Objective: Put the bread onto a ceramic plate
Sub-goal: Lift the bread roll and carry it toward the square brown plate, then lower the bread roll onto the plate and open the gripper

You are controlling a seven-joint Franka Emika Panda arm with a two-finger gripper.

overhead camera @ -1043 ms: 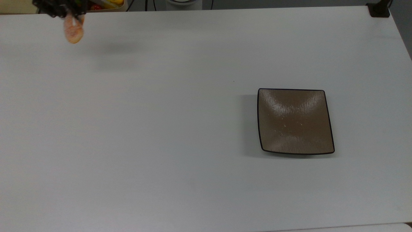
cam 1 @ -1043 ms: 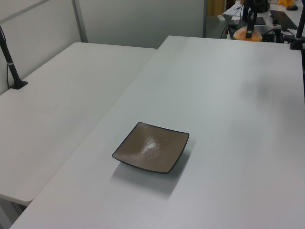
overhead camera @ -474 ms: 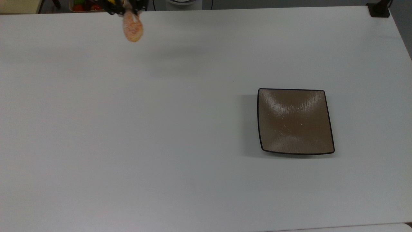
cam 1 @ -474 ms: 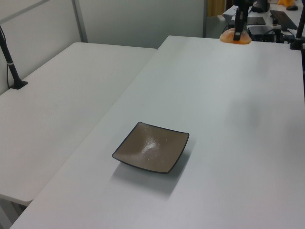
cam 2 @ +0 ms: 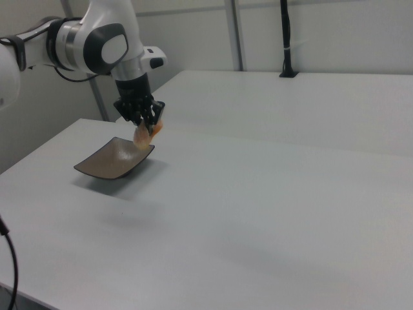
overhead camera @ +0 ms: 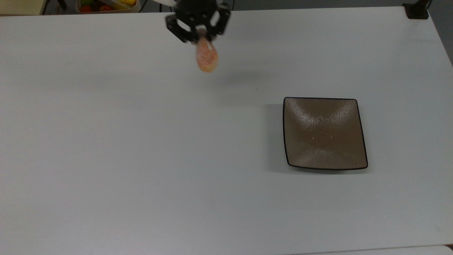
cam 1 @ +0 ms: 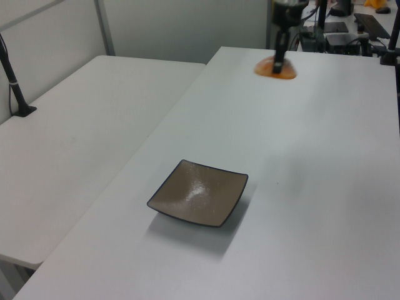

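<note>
The bread (overhead camera: 206,56), a small oval orange-tan bun, hangs in the air above the white table with my gripper (overhead camera: 200,34) shut on its upper end. The left view shows the bread (cam 1: 275,68) under the gripper (cam 1: 277,60) near the table's far end. In the right view the bread (cam 2: 142,134) hangs from the gripper (cam 2: 148,124). The ceramic plate (overhead camera: 324,132), square, glossy brown with a dark rim, lies bare on the table, well to the top view's right and below the bread. I see the plate (cam 1: 199,192) again in the left view's foreground, and the plate (cam 2: 113,159) in the right view.
A bin of colourful items (overhead camera: 106,5) sits beyond the table's far edge at the top view's upper left. A black clamp (overhead camera: 417,10) grips the far right corner. A second white table (cam 1: 75,144) adjoins on the left view's left.
The gripper has carried the bread toward the top view's right and a little down, from the far left corner to mid-table, closer to the plate. The plate has not moved.
</note>
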